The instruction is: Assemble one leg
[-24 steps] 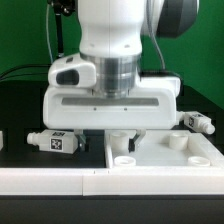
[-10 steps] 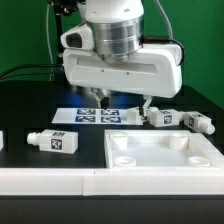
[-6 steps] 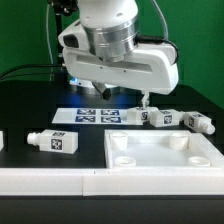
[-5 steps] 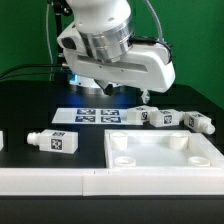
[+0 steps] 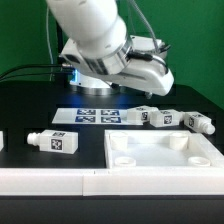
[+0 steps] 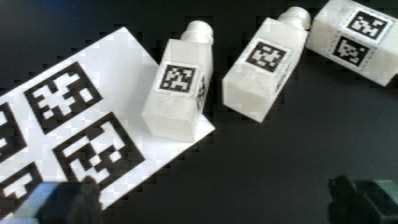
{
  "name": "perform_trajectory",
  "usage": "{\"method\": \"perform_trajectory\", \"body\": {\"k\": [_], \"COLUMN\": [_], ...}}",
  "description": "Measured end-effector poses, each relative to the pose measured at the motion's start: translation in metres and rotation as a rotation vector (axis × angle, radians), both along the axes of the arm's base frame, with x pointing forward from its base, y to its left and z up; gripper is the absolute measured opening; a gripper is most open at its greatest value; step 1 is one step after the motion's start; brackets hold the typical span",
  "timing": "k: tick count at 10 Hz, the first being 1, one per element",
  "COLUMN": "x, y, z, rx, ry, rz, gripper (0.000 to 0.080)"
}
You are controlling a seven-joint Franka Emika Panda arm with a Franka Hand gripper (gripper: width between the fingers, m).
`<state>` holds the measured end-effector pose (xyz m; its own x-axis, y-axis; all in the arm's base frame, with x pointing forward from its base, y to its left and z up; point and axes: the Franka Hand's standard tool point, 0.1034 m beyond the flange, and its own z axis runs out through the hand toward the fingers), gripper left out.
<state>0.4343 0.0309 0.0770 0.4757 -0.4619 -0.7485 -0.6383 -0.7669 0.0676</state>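
Jaws look spread and empty, though blurred. Your gripper (image 6: 214, 196) hangs over the marker board (image 6: 71, 130); the nearest leg (image 6: 183, 85) lies on that board's edge. Centre on it and square the fingers to its sides.

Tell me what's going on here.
The Panda arm's hand hovers open and empty above the marker board and a row of three legs lying beside it. A fourth leg lies alone toward the exterior view's left. The white tabletop sits in front of the row, with no leg fitted that I can see. Nothing is gripped yet.
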Motion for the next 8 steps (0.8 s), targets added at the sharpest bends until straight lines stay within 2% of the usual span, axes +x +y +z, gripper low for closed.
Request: {"method": "perform_trajectory", "body": {"k": [1, 2, 3, 5, 6, 8], "x": [0.001, -0.012, -0.03, -0.054, -0.052, -0.052], "y": [0.0, -0.002, -0.001, 0.017, 0.022, 0.022], "z": [-0.002, -0.011, -0.018, -0.021, -0.02, -0.02], "rx": [-0.002, 0.003, -0.014, -0.042, -0.05, -0.046], "ry": [-0.007, 0.009, 0.022, 0.05, 0.05, 0.047], "rz": [-0.008, -0.073, -0.088, -0.134, -0.124, -0.121], "gripper": [0.0649, 0.0649, 0.0649, 0.0649, 0.0649, 0.0649]}}
